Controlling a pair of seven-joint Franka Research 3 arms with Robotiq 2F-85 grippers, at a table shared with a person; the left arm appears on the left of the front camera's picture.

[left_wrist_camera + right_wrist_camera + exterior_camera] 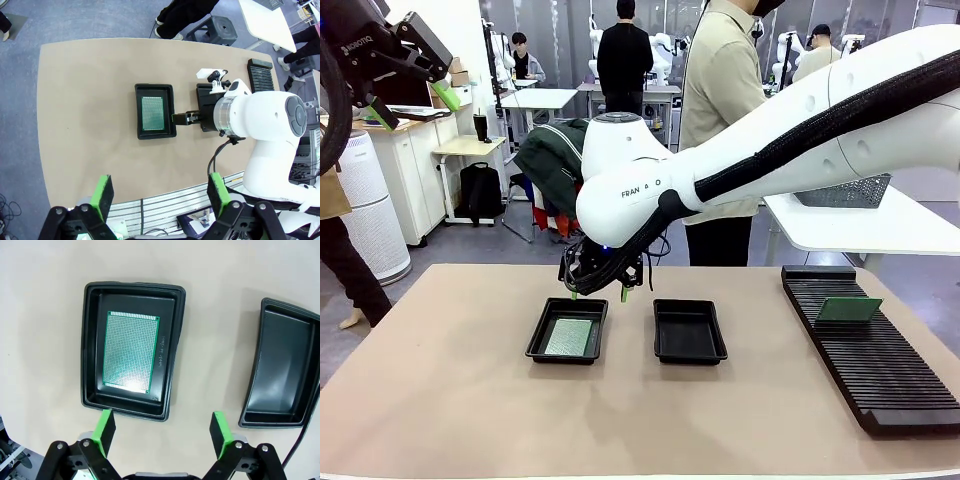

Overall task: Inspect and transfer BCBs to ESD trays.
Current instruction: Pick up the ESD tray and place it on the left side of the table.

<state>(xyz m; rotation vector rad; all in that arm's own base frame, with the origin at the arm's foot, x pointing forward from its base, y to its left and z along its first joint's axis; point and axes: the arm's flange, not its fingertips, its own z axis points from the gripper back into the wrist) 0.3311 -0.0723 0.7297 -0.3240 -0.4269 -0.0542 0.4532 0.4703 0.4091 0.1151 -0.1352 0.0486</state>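
Observation:
Two black ESD trays lie side by side at the table's middle. The left tray (537,338) (170,111) (172,355) holds one green BCB (570,337) (153,113) (131,351) lying flat. The right tray (689,335) (282,370) has nothing in it. My right gripper (600,292) (180,118) (163,430) hangs open just above the far edge of the left tray, holding nothing. Raised high at the upper left, my left gripper (412,105) (160,197) is open and holds nothing. Another BCB (849,309) stands upright in the rack.
A long black slotted rack (870,350) (261,75) lies along the right side of the table. A person (720,100) stands at the far side. A grey mesh basket (845,190) sits on a white side table behind the rack.

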